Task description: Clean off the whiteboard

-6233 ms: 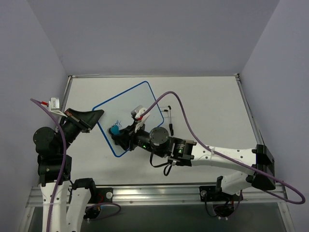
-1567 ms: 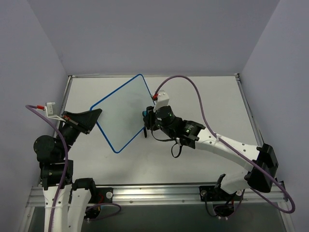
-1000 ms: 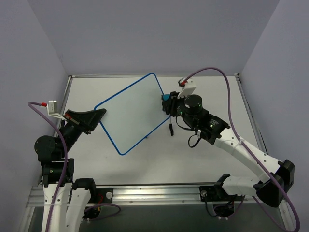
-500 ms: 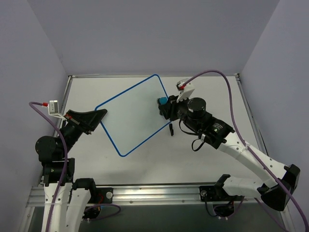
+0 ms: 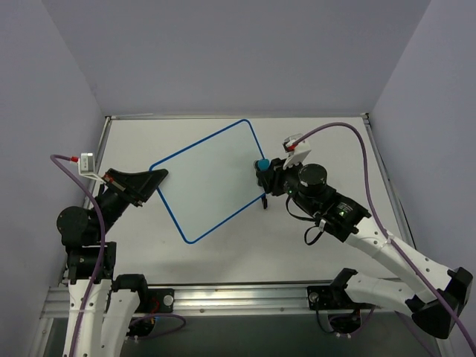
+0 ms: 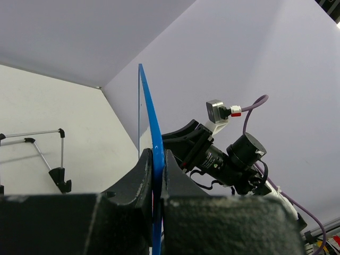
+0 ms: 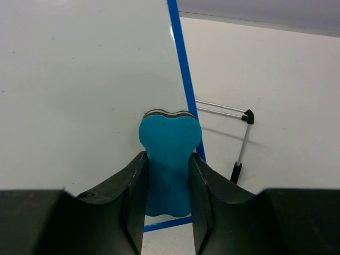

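Note:
The whiteboard (image 5: 204, 178), white with a thin blue frame, is held up off the table and its face shows no writing. My left gripper (image 5: 155, 178) is shut on its left edge; in the left wrist view the blue frame (image 6: 151, 138) runs edge-on between my gripper (image 6: 158, 159). My right gripper (image 5: 262, 172) is shut on a small blue eraser (image 5: 262, 164) at the board's right edge. In the right wrist view the eraser (image 7: 169, 159) sits in my gripper (image 7: 169, 175) with its felt end against the white board (image 7: 79, 79) beside the blue frame.
A thin silver wire stand (image 5: 262, 199) with black ends lies on the white table (image 5: 327, 149) under the board's right edge; it also shows in the right wrist view (image 7: 241, 138) and the left wrist view (image 6: 45, 154). Grey walls enclose the table.
Blue writing at the board's lower part 6 s ago is gone. My right gripper with the eraser has swept from there to the board's right edge. The board has tilted and shifted slightly right.

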